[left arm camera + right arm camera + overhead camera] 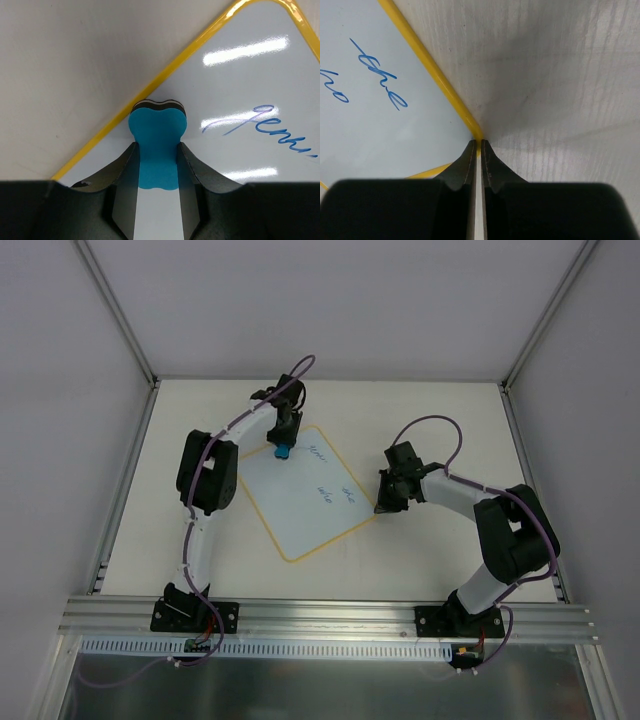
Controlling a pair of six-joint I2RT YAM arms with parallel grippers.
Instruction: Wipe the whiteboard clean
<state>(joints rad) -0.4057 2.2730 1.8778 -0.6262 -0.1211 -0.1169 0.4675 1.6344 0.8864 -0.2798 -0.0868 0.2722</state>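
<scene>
We see a pale surface (pixel 440 430) walled on 3 sides, with the whiteboard (pixel 300 515) lying flat near its middle, between the 2 arms. The board is turned like a diamond, its corners at 12, 3, 6 and 9 o'clock in the overhead view. A thin yellow border (pixel 432 75) runs around it.

The left arm (pixel 205 480) rises from its base at 7 o'clock and reaches over the board's 9 o'clock corner toward the edge at 11 o'clock. The right arm (pixel 500 530) bends in from 4 o'clock toward the board's 3 o'clock corner.

The left fingers (pixel 283 438) are partly open and clamp a small blue eraser (pixel 157 130) between them. The block fills the gap, each finger pressed against 1 of its sides. The eraser has a dark layer at its far end and points down at the board. From the left wrist it sits just inside the yellow border, on the 11 o'clock edge near the 12 o'clock corner. We cannot tell whether it touches the board.

The right fingers (pixel 473 150) are drawn together, with only a hairline slit between them and nothing held. Their tips meet the yellow border right at the 3 o'clock corner.

Blue cursive handwriting (pixel 380 75) covers the board's half toward 3 o'clock, in a few short lines. The nearest stroke lies near the eraser but apart from it.
</scene>
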